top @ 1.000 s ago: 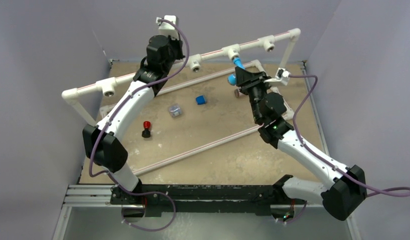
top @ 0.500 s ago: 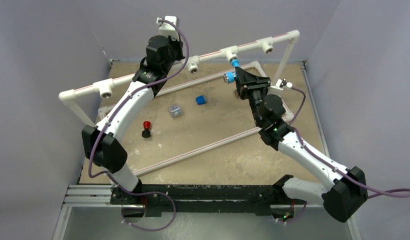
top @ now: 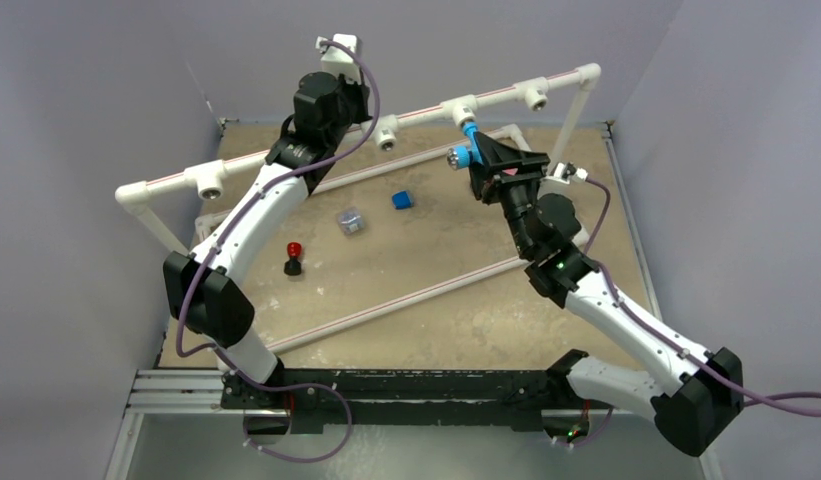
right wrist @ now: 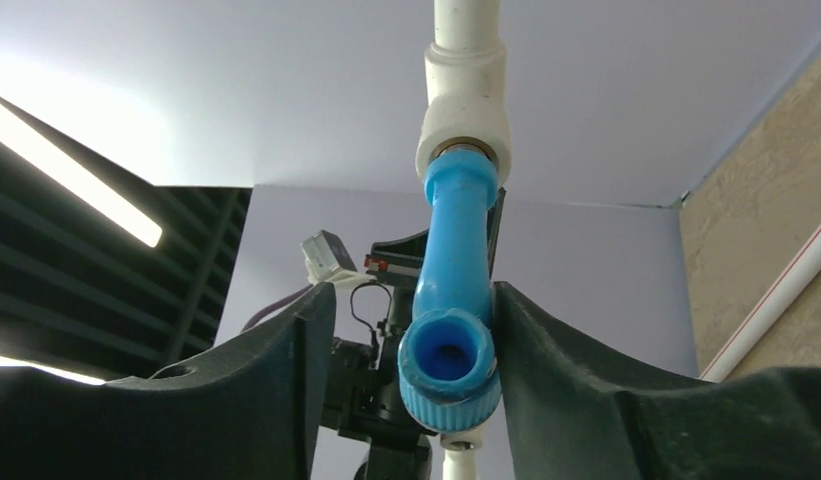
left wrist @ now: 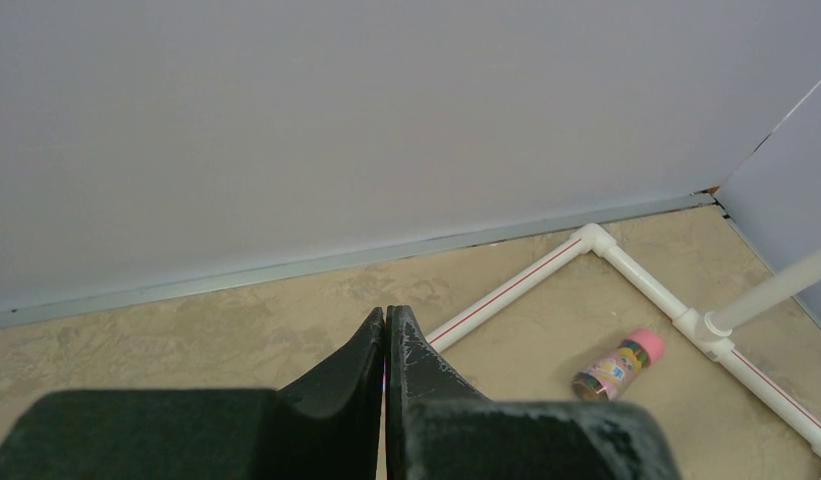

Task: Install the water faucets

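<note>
**Right gripper [right wrist: 411,300] open around water faucet [right wrist: 454,290] at far rail**

Its fingers straddle the light-blue tap: one touches it, the other shows a gap. Mid-table lies a dark-blue cube [top: 402,199]. Farther back, the water faucet sits in a white tee fitting [right wrist: 464,90] on the raised pipe rail [top: 424,114], near the far edge, right of centre. Left of centre there, the left gripper [left wrist: 386,325] is pressed closed, nothing between its fingers.

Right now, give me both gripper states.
Left gripper: closed, empty.
Right gripper: around the faucet in the fitting; gap at one finger, grip cannot be told.
</note>
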`<state>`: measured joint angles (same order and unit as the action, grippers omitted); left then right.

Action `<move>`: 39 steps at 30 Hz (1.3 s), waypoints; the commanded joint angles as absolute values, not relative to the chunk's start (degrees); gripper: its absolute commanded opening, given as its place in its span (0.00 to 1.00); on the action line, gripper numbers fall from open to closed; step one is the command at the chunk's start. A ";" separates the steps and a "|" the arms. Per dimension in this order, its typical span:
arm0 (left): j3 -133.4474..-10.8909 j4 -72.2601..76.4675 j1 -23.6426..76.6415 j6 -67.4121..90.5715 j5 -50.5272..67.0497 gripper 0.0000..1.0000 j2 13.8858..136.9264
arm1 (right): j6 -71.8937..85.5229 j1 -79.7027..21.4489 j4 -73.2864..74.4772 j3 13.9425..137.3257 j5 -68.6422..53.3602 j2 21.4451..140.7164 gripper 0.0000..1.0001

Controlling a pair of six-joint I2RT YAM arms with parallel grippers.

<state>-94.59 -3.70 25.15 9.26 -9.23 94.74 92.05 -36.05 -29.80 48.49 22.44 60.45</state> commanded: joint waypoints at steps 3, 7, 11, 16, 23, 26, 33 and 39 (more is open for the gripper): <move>-91.91 -10.54 25.93 8.70 -8.59 0.00 96.17 | 89.87 -37.44 -32.61 48.10 19.12 56.54 0.69; -91.93 -10.52 25.93 8.70 -8.53 0.00 96.40 | 83.67 -37.45 -31.29 48.24 17.72 54.82 0.75; -92.24 -10.71 25.93 8.78 -8.44 0.00 96.66 | 78.02 -37.46 -27.61 47.78 18.44 51.77 0.78; -92.12 -10.68 25.93 8.71 -8.77 0.00 96.69 | 66.82 -37.38 -28.71 43.92 20.03 46.19 0.78; -91.99 -10.39 25.91 8.61 -8.70 0.00 96.76 | 43.82 -37.35 -18.50 44.98 24.47 39.41 0.82; -92.10 -10.43 25.93 8.66 -8.62 0.00 96.83 | 26.22 -37.36 -18.06 46.44 24.42 37.19 0.82; -92.17 -10.55 25.93 8.70 -8.39 0.00 96.98 | -16.26 -37.42 -14.45 50.96 15.22 37.26 0.82; -92.44 -10.61 25.93 8.70 -7.99 0.00 97.09 | -38.67 -37.37 -16.54 50.22 8.58 37.69 0.83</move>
